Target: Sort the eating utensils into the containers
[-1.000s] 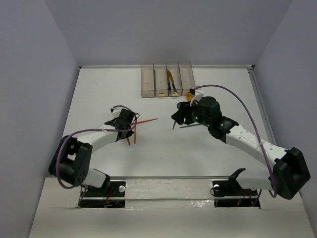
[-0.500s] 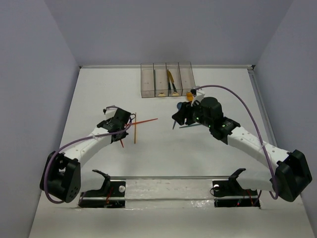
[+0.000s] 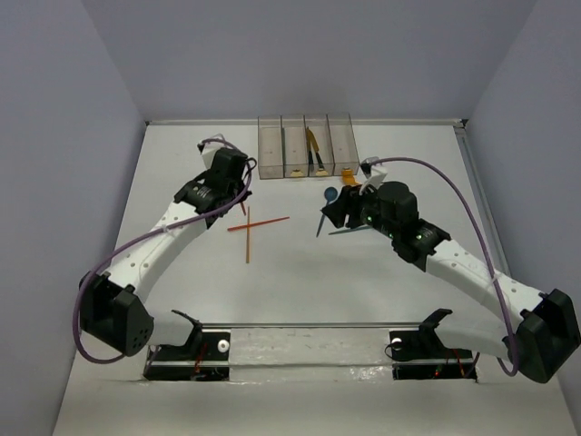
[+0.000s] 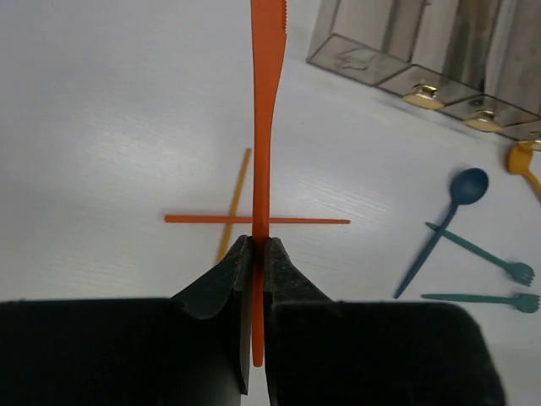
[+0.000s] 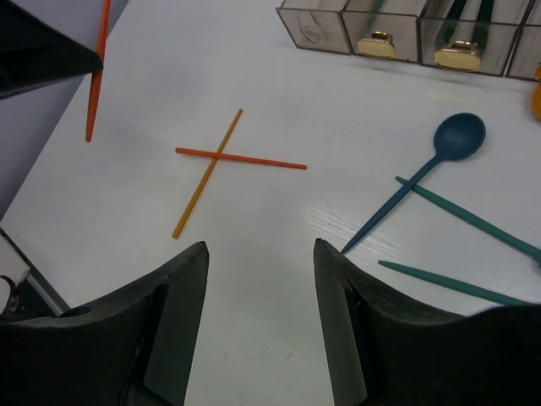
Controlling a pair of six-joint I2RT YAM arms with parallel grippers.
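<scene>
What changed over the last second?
Left claw, still clamped on the thin orange plastic knife, carried it away from the crossed orange sticks toward the clear grey plastic bins. Right claw shifted slightly right, staying open. Sticks and bins unmoved.

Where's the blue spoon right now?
The blue spoon lies right of centre in the top view, before the containers, crossing a teal fork beside the right gripper.

Four bins (image 3: 270, 150); loose: two sticks (image 5: 262, 161), two forks (image 4: 478, 251), one blue spoon (image 5: 459, 137), one yellow-orange utensil.
</scene>
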